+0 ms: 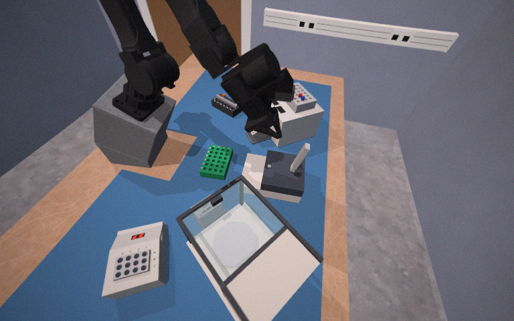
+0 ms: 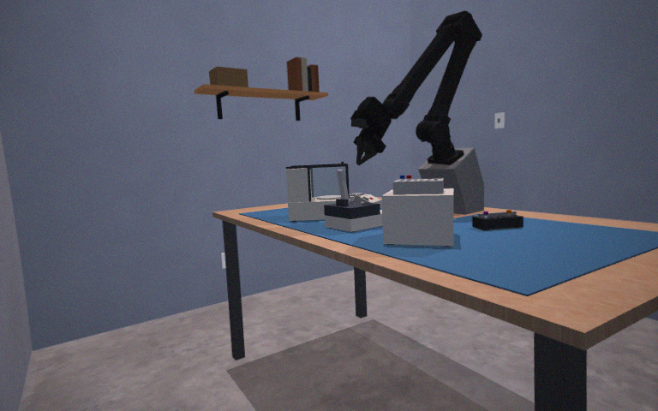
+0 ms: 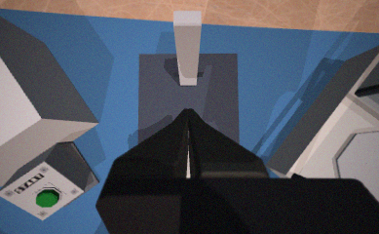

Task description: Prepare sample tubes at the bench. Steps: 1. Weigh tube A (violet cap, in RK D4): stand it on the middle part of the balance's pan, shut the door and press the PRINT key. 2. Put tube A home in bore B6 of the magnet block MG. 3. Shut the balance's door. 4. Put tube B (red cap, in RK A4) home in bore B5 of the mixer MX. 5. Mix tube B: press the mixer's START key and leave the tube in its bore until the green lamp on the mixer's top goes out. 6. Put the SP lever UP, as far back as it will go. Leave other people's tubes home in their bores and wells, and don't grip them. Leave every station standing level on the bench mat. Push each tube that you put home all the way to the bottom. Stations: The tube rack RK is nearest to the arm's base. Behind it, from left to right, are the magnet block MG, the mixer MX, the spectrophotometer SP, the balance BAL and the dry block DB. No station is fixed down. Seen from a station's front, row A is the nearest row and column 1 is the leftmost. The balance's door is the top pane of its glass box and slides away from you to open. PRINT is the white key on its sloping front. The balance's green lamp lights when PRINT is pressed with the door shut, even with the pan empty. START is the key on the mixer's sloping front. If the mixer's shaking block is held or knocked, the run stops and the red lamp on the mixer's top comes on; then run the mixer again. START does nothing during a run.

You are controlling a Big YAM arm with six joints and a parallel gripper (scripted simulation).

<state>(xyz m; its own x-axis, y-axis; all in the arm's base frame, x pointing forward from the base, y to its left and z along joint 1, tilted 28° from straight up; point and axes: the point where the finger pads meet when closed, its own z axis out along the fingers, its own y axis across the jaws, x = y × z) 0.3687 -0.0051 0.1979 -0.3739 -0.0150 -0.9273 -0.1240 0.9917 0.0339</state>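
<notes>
My gripper (image 1: 279, 136) (image 2: 358, 163) (image 3: 188, 116) is shut and empty, above the front of the spectrophotometer (image 1: 278, 184) (image 2: 355, 223) (image 3: 220, 102). Its lever (image 1: 300, 156) (image 2: 342, 184) (image 3: 188, 46) leans toward the back edge; the fingertips are apart from it. A red cap (image 1: 300, 95) (image 2: 409, 176) sits low in the mixer (image 1: 300, 126) (image 2: 417, 221), beside a blue cap. A violet cap (image 2: 485, 213) shows at the magnet block (image 1: 223, 106) (image 2: 498, 222). The balance's door looks shut, its handle (image 1: 216, 200) at the front. The pan (image 1: 233, 243) is bare. The mixer's lamps are hidden or not discernible.
The green rack (image 1: 214, 173) shows no caps. The dry block (image 1: 156, 278) stands beside the balance (image 1: 276, 274). An orange cap (image 1: 223, 95) (image 2: 508, 211) is in the magnet block. The mixer's green START key (image 3: 47, 198) is left of my fingers in the wrist view.
</notes>
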